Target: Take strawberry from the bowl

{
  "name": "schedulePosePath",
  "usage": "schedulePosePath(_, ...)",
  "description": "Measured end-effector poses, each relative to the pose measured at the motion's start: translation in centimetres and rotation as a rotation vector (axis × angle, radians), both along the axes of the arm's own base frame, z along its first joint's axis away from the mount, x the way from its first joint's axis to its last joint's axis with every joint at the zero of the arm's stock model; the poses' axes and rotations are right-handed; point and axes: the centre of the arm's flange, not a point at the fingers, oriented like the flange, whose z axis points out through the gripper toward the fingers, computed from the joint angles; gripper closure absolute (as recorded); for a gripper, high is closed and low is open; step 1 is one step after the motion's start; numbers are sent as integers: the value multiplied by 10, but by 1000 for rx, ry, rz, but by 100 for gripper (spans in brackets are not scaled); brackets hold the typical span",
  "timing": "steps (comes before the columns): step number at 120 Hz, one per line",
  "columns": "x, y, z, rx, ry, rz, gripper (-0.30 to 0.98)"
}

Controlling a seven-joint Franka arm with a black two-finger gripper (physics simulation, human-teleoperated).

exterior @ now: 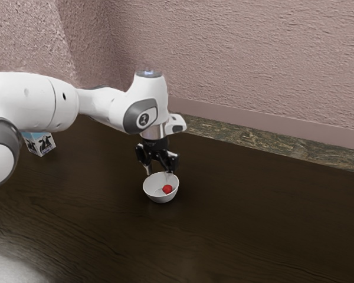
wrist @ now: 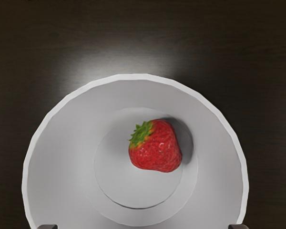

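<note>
Just above the white bowl's far rim, my black gripper (exterior: 159, 170) points down with its fingers spread apart and nothing between them. The bowl (exterior: 151, 190) stands upright on the dark table, and a red strawberry (exterior: 167, 189) lies inside it. In the wrist view the strawberry (wrist: 157, 149) rests on its side on the bottom of the bowl (wrist: 62, 157), its green leaves showing. Two fingertips of the gripper (wrist: 143, 227) appear at the lower edge, wide apart, over the bowl's rim.
The dark wooden table (exterior: 253, 218) extends around the bowl. A small carton with a cow picture (exterior: 42, 144) stands near the arm's base at the exterior view's left. A pinkish textured wall (exterior: 242, 53) rises behind the table.
</note>
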Motion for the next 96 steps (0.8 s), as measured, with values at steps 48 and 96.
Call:
schedulePosePath(48, -11, 2, -39, -16, -86, 2, 33)
schedulePosePath(96, -3, 1, -61, -23, -162, 0, 35)
